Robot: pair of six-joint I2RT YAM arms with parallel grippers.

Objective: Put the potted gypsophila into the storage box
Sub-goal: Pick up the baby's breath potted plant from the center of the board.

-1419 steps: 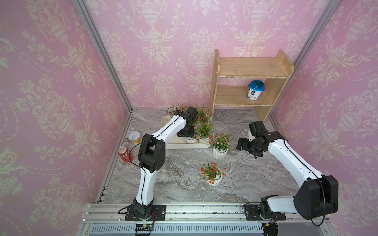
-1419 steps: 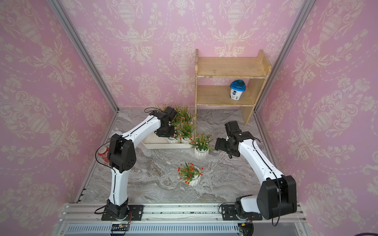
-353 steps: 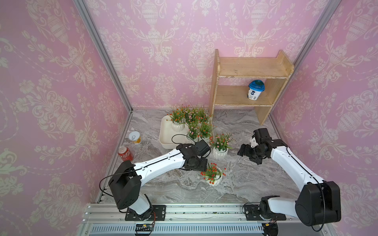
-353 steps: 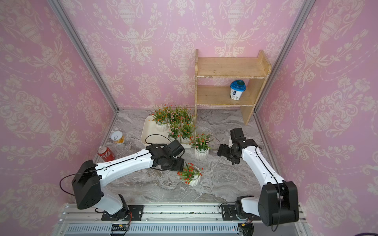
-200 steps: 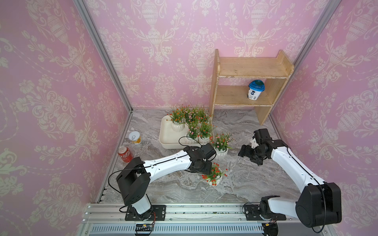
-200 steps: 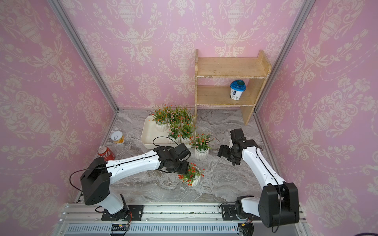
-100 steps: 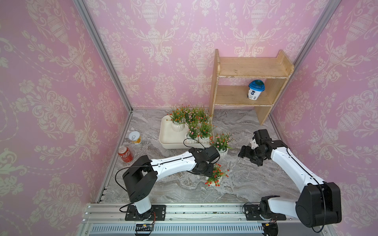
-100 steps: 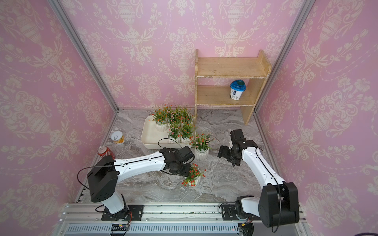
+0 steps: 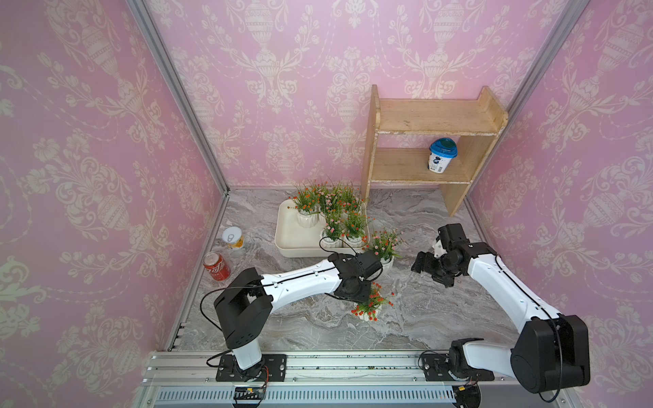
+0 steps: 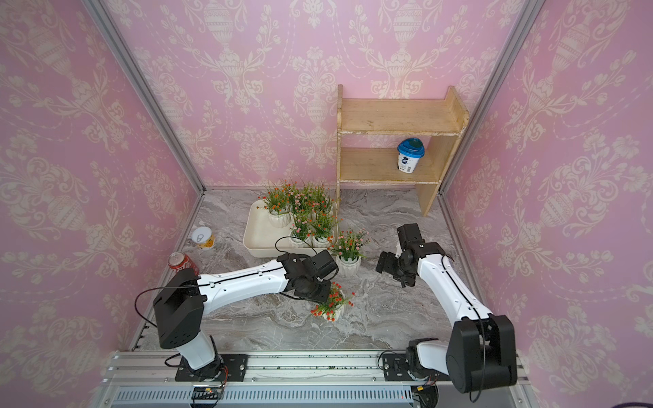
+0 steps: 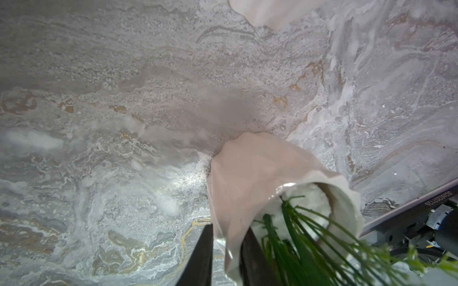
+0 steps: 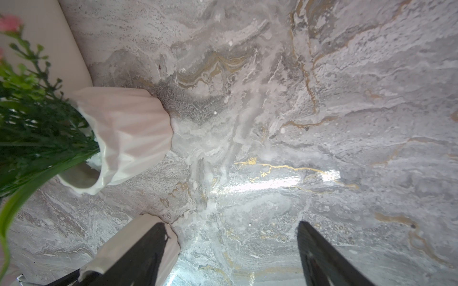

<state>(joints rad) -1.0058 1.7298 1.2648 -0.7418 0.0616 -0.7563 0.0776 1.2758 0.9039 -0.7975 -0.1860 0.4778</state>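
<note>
The potted gypsophila (image 9: 369, 308) I'm handling, the red-blossomed one, leans on the marble (image 9: 441, 318) in both top views, well short of the storage box (image 9: 282, 243). In the box I count about 5 pots crowded along the far and right sides. 1 more, the pink-blossomed pot (image 9: 383, 259), stands just outside the box's near right corner. The left gripper (image 9: 360, 293) sits among the red sprigs. The right gripper (image 9: 425, 263) hangs apart from both loose pots.

In the left wrist view the left gripper (image 11: 229, 227) has its jaws nipped onto the thin rim wall alone, 1 finger on each side, and the pot tilts. My worry is that it pivots or slips free on the lift, or swings into the pink-blossomed pot on the way.

In the right wrist view the right gripper (image 12: 230, 224) gapes wide around nothing. The pink-blossomed pot (image 12: 128, 133) is near, so a careless sweep could topple it.
</note>
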